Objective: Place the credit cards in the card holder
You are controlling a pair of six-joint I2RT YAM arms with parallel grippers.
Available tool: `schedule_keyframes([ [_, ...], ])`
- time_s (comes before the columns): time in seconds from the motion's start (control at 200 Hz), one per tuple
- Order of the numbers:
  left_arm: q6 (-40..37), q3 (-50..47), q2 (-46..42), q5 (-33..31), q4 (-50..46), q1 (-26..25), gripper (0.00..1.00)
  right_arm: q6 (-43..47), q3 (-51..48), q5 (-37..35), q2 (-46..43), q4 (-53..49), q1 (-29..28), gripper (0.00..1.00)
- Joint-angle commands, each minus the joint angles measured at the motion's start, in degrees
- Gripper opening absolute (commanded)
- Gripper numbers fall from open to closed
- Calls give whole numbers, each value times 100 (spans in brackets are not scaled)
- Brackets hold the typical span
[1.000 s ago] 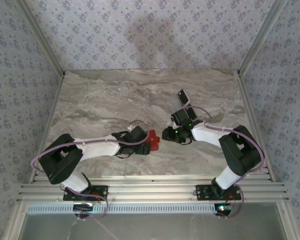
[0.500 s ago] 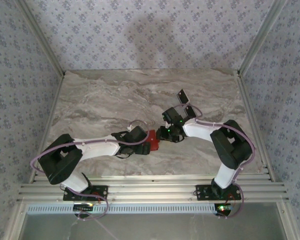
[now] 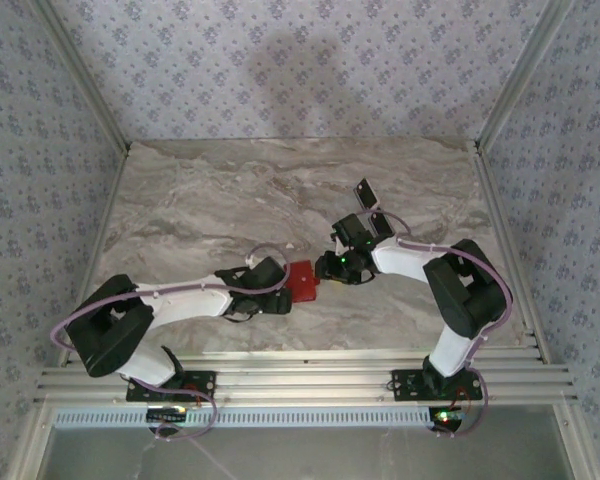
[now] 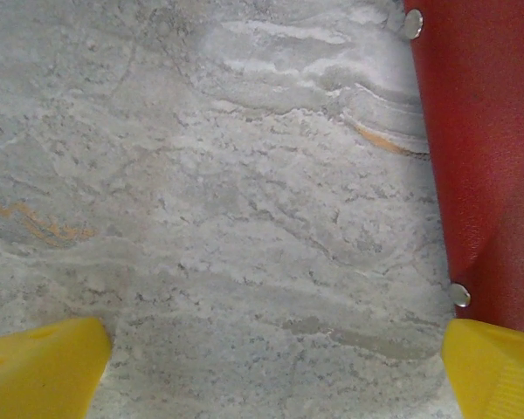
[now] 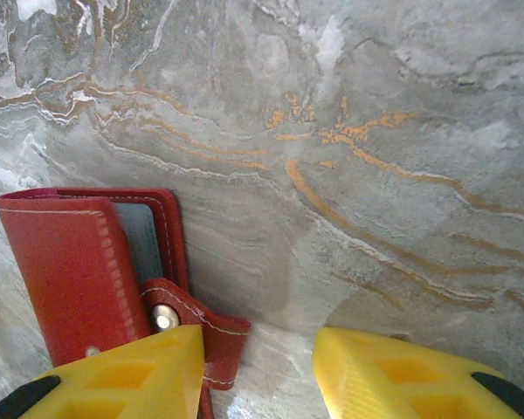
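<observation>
Marbled grey stone formed the table (image 3: 180, 200), enclosed by patterned wall panels on three sides.

1. Card holder. We found the red card holder (image 3: 302, 281) lying flat near the middle of the surface, somewhat closer to the near edge, between the two grippers. In the right wrist view it lay unfastened, its clasp tab (image 5: 211, 342) folded out on the stone with the snap (image 5: 163, 317) exposed.

2. Left gripper. We noted the left gripper (image 4: 275, 371) with its fingers spread as wide as they go and bare stone between them. It held nothing. The holder's edge lay just beside its right-hand fingertip.

3. Right gripper. We noted the right gripper (image 5: 258, 367) with its fingers partly apart and bare stone in the gap. It held nothing. One fingertip hung over the clasp tab; we could not tell whether it touched.

4. Progress. A greyish card (image 5: 144, 240) showed inside a pocket of the holder, so we judged at least one card stowed. One black card (image 3: 365, 191) lay outside the holder, toward the far right of the surface. A second dark shape (image 3: 381, 222) sat beside the right arm; we took it for another card but could not confirm it. We judged the task partly complete, with at least that black card left to insert.
</observation>
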State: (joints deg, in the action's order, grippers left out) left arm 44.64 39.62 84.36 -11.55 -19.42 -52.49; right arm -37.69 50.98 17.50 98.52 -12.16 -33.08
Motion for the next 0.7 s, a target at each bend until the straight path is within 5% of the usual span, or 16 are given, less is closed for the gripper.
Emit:
schedule_keyframes([
  [0.0, 173, -300, 54, -23, -1002, 98, 100, 113, -407, -982, 457, -646, 288, 45],
  [0.52, 98, -205, -77, -24, -1068, 168, 100, 113, -974, -1431, -478, -1015, 849, 45],
  [0.695, 17, -71, -133, -23, -1062, 178, 100, 879, -790, -508, -1009, -501, 552, 47],
])
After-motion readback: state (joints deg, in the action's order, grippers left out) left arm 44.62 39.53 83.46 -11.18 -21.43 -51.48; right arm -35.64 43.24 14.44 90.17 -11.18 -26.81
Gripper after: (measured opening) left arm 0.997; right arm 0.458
